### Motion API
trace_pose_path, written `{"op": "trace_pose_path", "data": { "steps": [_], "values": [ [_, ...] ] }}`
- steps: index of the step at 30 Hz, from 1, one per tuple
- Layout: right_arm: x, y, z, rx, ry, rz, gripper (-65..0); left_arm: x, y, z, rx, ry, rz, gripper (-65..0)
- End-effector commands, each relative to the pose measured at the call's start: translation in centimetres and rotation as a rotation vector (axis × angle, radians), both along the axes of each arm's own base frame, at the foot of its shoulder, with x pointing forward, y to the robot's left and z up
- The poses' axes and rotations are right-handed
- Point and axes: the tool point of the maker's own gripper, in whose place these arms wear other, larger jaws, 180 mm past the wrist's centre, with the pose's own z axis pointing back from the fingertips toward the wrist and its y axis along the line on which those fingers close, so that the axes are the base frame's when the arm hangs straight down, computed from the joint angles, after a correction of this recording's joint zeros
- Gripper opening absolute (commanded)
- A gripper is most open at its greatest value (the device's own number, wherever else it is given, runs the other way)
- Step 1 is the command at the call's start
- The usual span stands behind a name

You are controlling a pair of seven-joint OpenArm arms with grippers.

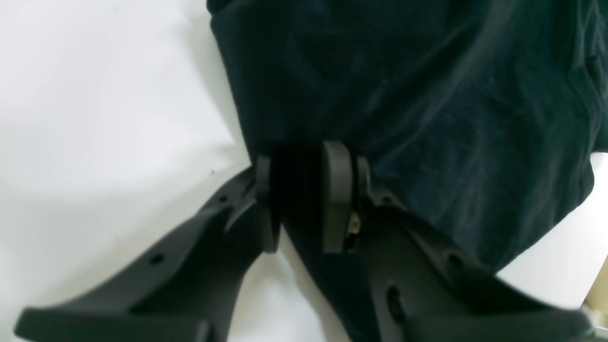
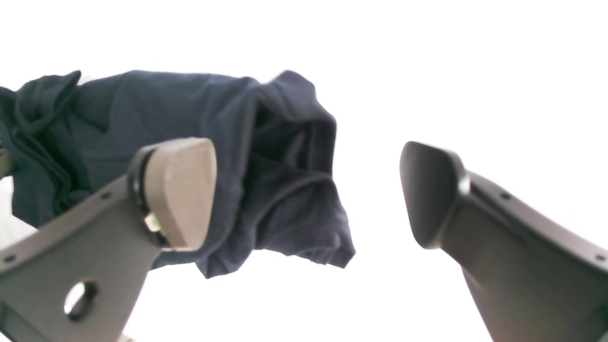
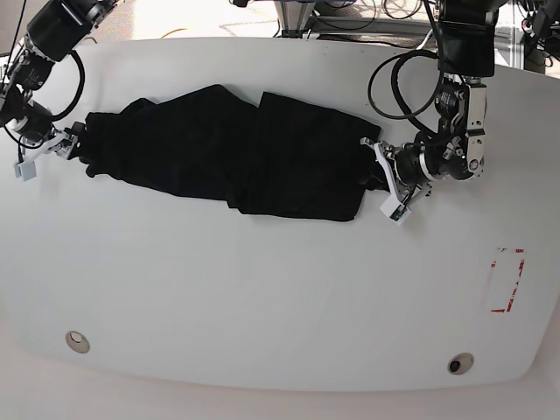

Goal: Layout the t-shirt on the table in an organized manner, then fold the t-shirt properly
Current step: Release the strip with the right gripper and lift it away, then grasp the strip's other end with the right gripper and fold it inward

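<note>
Two round holes [image 3: 77,340] mark the tabletop [image 3: 262,315] near its front edge, with a red tape mark [image 3: 507,280] toward one end. Behind this bare stretch, the t-shirt [image 3: 236,157] lies bunched lengthwise. Left end effector [image 1: 299,199] pinches one end; right end effector [image 2: 308,194] gapes wide, empty, beside the other.

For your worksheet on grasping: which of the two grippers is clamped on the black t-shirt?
The left gripper, on the base view's right, pinches the black fabric t-shirt; the right gripper stands open beside it.
</note>
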Motion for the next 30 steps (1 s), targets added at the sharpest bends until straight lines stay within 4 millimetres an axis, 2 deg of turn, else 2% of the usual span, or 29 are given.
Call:
{"op": "trace_pose_path", "data": {
  "steps": [1, 10, 19, 30],
  "values": [
    [0.9, -0.9, 1.2, -0.003, -0.047, -0.013, -6.3, -0.2, 1.2, -0.6, 0.069, 0.024, -0.005, -52.8],
    [0.8, -0.4, 0.8, 0.007, -0.038, -0.009, -6.5, -0.2, 1.2, -0.6, 0.069, 0.024, -0.005, -52.8],
    [0.3, 1.0, -0.5, 0.039, -0.033, -0.013, -6.5, -0.2, 1.2, -0.5, 0.069, 0.021, -0.005, -52.8],
    [0.2, 5.2, -2.6, 0.091, -0.004, 0.060, -6.5, -0.2, 1.2, -0.6, 0.070, 0.024, -0.006, -52.8]
  ]
}}
